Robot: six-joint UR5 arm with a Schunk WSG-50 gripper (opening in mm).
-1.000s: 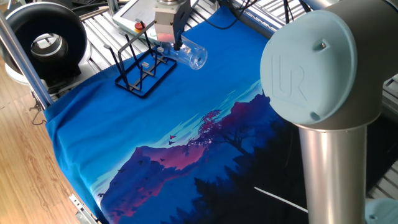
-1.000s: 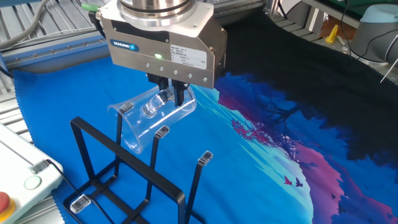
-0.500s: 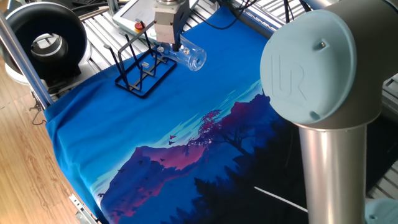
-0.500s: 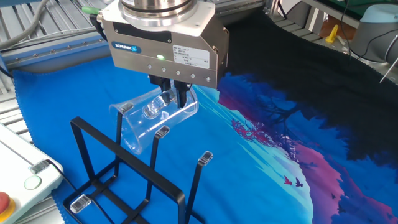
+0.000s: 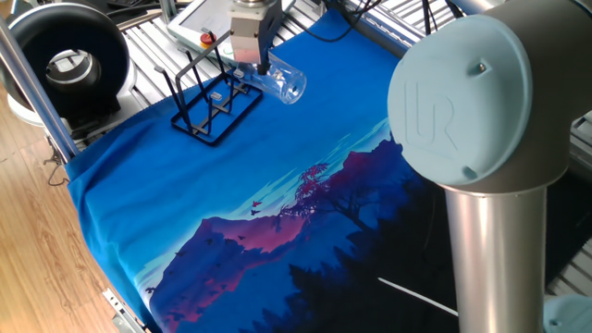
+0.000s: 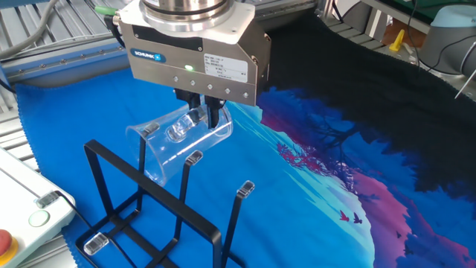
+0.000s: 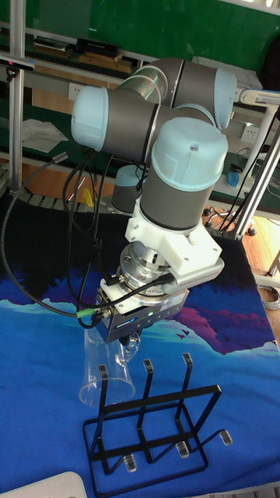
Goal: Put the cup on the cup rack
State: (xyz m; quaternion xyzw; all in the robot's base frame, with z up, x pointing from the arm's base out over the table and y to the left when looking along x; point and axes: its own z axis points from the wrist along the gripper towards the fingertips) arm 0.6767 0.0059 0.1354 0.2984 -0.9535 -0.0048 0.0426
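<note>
The clear cup (image 6: pixel 178 145) hangs tilted on its side in the air, mouth pointing down toward the rack. My gripper (image 6: pixel 202 115) is shut on its handle. The black wire cup rack (image 6: pixel 160 216) stands on the blue cloth just below and in front of the cup; the cup's mouth is near the tips of its upright prongs. One fixed view shows the cup (image 5: pixel 282 83) right of the rack (image 5: pixel 215 106), under the gripper (image 5: pixel 263 67). In the tall view the cup (image 7: pixel 105 369) overlaps the rack's (image 7: pixel 152 436) left prong below the gripper (image 7: pixel 131 342).
A white box with a red button (image 6: pixel 22 216) lies beside the rack at the table's edge. A black round device (image 5: pixel 65 55) sits off the table's corner. The arm's big grey joint (image 5: pixel 472 102) fills the foreground in one fixed view.
The gripper and the cup have hardly moved. The rack has not moved.
</note>
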